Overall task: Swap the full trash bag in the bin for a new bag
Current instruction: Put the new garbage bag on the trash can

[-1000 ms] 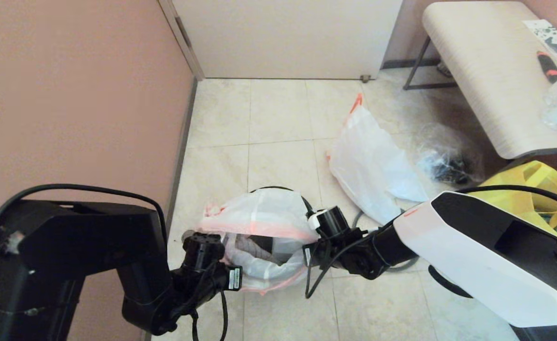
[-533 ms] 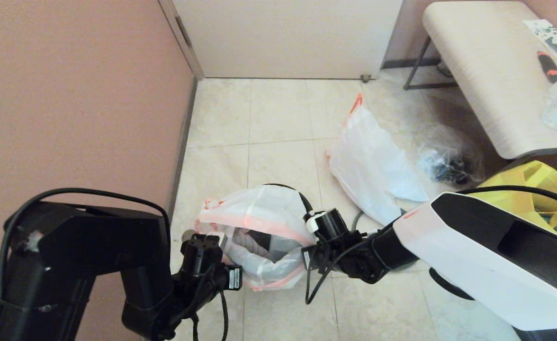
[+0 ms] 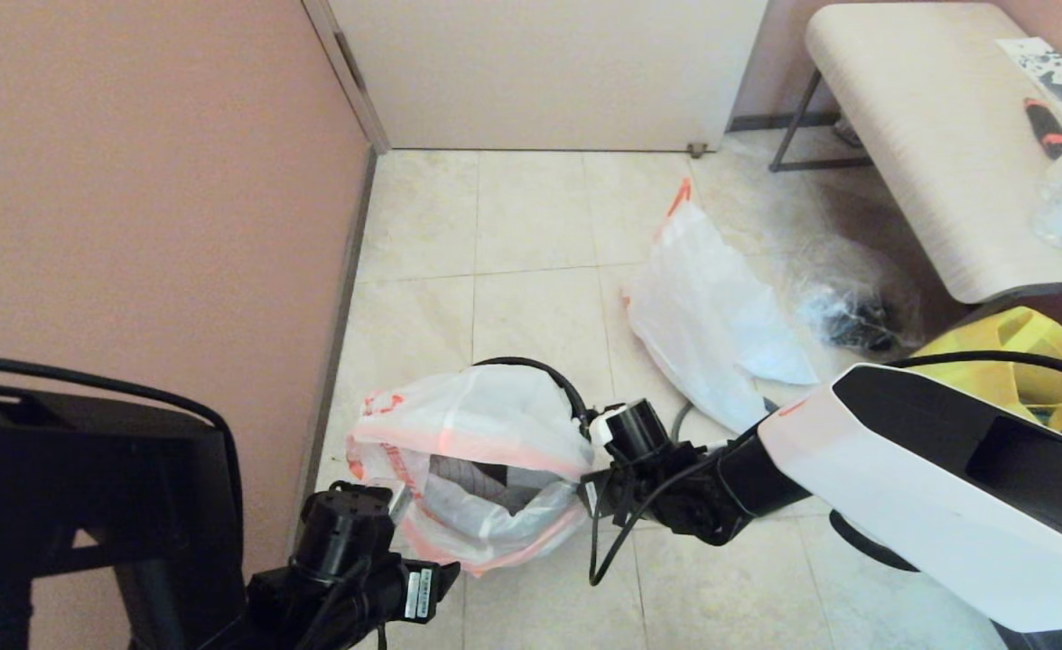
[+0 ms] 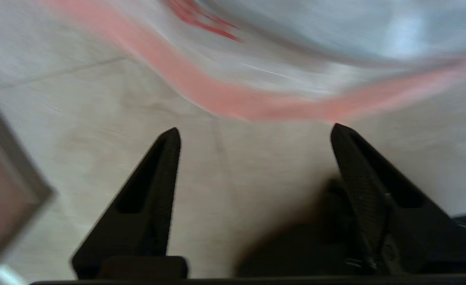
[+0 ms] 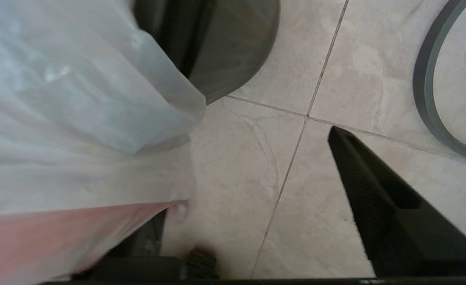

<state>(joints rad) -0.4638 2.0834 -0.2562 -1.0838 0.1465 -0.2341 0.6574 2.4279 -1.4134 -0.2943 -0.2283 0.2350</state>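
Observation:
The new bag (image 3: 486,420), thin white plastic with orange-red print and pinkish handles, is draped over the black bin (image 3: 544,370), its mouth gaping towards me. My left gripper (image 4: 254,132) is open just short of the bag's pink edge (image 4: 233,107), with only floor between its fingers. My right gripper (image 5: 249,174) is open at the bag's right side; bag film (image 5: 78,118) lies over one finger, next to the bin's wall (image 5: 225,51). The full trash bag (image 3: 712,316) lies on the tiles behind, orange handle up.
The bin's grey ring (image 5: 425,99) lies loose on the floor by my right arm. A clear film bag with dark items (image 3: 847,307) and a yellow bag (image 3: 1028,361) sit right. A pale bench (image 3: 937,135) stands far right; a pink wall (image 3: 134,226) runs along the left.
My left arm has pulled back towards me and to the left, and the bag's near-left edge has spread out that way. The right arm has hardly moved.

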